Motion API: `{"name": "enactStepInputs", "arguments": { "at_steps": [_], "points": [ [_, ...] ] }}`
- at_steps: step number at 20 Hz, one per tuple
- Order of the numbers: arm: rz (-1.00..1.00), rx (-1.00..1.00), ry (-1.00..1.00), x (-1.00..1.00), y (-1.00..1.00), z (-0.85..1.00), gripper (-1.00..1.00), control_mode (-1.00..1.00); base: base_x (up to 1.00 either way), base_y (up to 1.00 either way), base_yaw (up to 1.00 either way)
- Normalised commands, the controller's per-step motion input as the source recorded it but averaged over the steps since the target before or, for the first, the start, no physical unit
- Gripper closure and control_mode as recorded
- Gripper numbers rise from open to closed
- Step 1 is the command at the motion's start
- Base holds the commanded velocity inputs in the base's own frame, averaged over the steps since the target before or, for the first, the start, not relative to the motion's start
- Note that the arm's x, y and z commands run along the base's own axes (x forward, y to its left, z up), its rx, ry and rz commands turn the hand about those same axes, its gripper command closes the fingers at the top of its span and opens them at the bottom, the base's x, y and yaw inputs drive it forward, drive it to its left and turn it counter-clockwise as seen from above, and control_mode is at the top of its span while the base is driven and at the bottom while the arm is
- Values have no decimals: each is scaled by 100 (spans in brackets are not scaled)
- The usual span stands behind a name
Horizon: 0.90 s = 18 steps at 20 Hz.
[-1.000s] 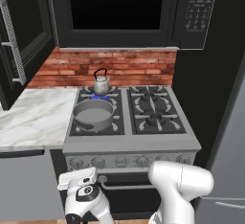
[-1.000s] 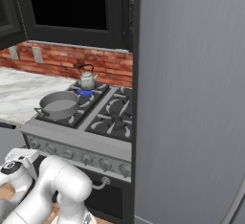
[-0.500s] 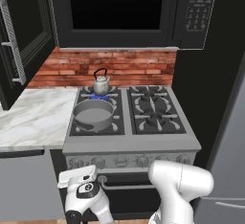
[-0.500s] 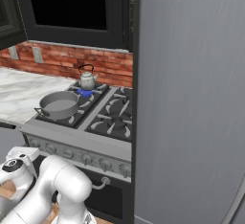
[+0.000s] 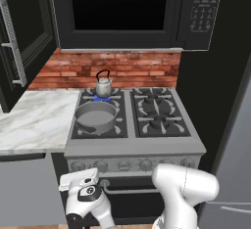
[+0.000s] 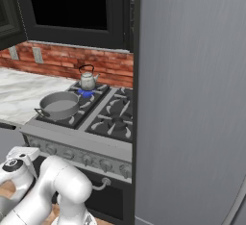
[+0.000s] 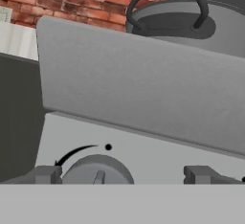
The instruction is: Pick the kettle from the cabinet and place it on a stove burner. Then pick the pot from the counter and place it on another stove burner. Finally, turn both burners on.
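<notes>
Two vessels are sitting on the range's left burners in the left base view: the kettle (image 5: 103, 83) at 12 o'clock of the pot (image 5: 96, 115), over a blue flame. From the right base view, both are showing likewise. Through the hand view, the gripper (image 7: 123, 174) is standing with fingers apart, a front knob (image 7: 97, 169) between them, the pot's loop handle at 1 o'clock

The glossy white, rounded plastic arm (image 5: 184, 189) is built of bulbous, smooth shell segments joined at dark grey seams. Its white wrist block (image 5: 81, 190) carries a round black disc with a pale ring. The claw (image 7: 122, 175) ends in two small, blocky dark-grey fingertips (image 7: 45, 174).
</notes>
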Motion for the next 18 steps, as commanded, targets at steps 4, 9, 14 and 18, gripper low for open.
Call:
{"name": "enactStepInputs", "arguments": {
  "at_steps": [4,9,14,18],
  "points": [
    [1,0,0,8,0,-7,-100,-100,0,0,0],
    [1,0,0,2,0,-16,-100,-100,0,0,0],
    [2,0,0,7,0,-23,-100,-100,0,0,0],
    [2,0,0,9,0,-27,-100,-100,0,0,0]
  ]
}}
